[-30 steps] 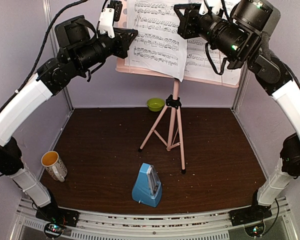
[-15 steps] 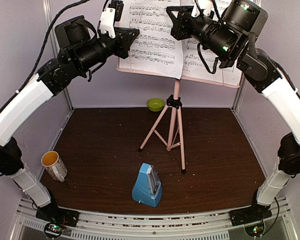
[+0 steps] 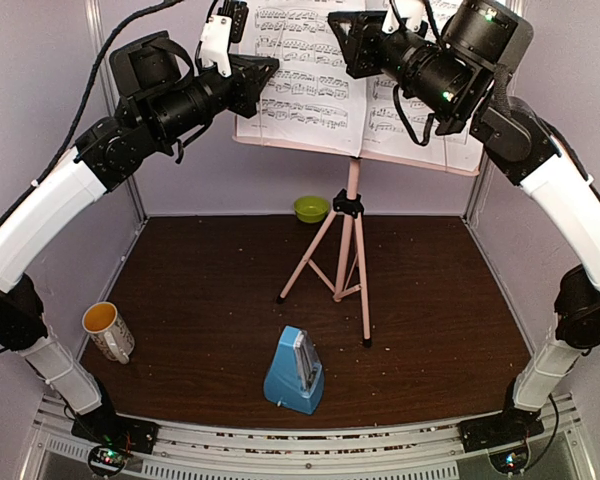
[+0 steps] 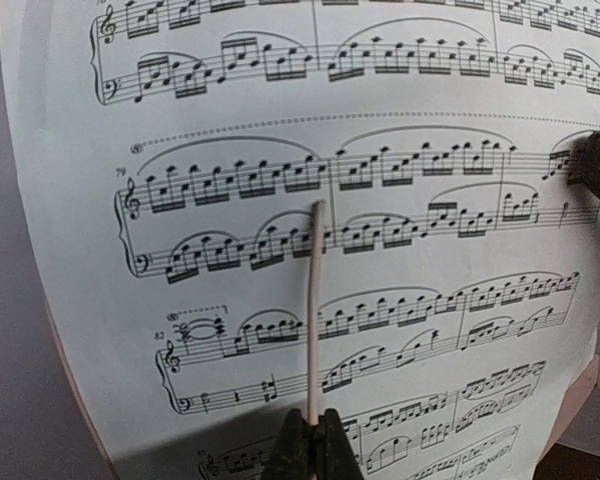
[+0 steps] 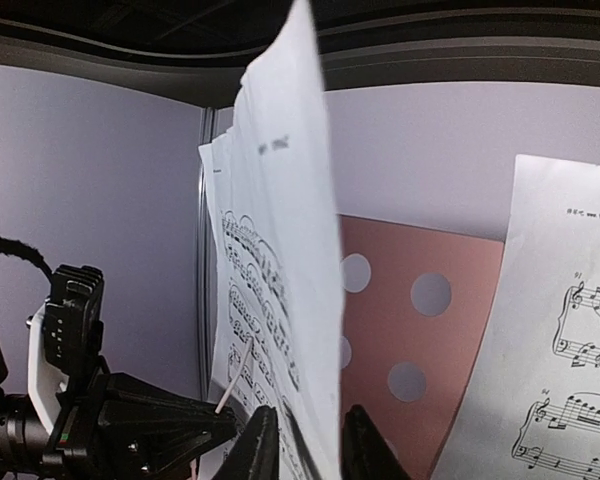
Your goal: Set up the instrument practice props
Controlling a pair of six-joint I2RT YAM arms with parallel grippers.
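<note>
Pages (image 3: 305, 75) lean on the stand (image 3: 351, 185), top centre. My right gripper (image 5: 305, 450) straddles one page's edge, jaws slightly apart (not pinching); my left gripper (image 4: 313, 448) clamps a thin pink rod (image 4: 312, 310).

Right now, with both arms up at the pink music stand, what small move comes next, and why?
Probably draw the right end effector back off the left white sheet-music page. Its fingers stand parted around the page's edge, not pinching it, and the page rests on the pink hole-perforated desk. The left end effector is shut on a thin pink rod across that page's face.
</note>
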